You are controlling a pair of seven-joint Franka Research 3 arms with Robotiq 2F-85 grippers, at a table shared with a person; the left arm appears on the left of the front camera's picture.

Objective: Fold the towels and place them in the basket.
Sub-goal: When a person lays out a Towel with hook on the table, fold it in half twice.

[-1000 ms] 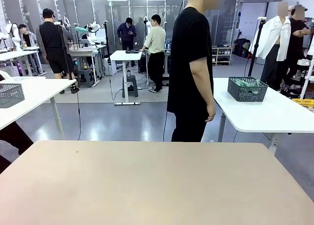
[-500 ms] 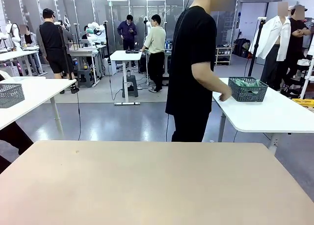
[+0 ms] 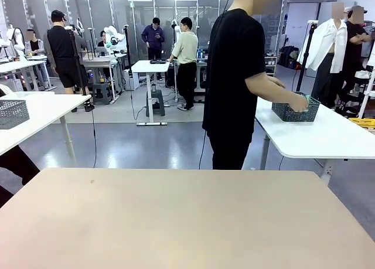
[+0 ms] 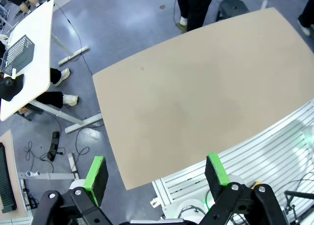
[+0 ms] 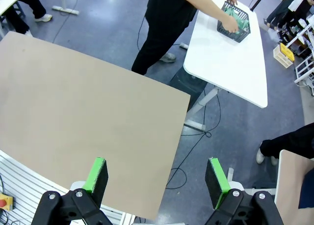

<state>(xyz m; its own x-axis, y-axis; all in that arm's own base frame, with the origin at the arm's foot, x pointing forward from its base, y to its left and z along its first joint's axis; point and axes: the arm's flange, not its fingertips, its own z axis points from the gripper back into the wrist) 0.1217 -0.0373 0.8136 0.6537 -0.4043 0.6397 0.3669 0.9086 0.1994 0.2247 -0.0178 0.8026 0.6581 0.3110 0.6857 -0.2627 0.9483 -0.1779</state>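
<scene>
The dark grey mesh basket (image 3: 288,112) stands on a white side table (image 3: 328,137) behind and to the right of my beige table (image 3: 176,216). A person in black stands beside it with both hands on its rim. From the right wrist view the basket (image 5: 230,20) holds a mint green towel (image 5: 241,24), with the person's hands at it. My left gripper (image 4: 156,175) hangs open high above the near edge of the beige table (image 4: 196,102), with nothing between its fingers. My right gripper (image 5: 157,178) is open too, above the table's right corner (image 5: 73,117).
A second grey mesh basket (image 3: 13,112) sits on another white table at the left. Grey floor separates my table from both white tables. Other people stand at workbenches farther back.
The person has turned toward the white side table and brought both hands to the basket. Neither gripper has visibly changed.
</scene>
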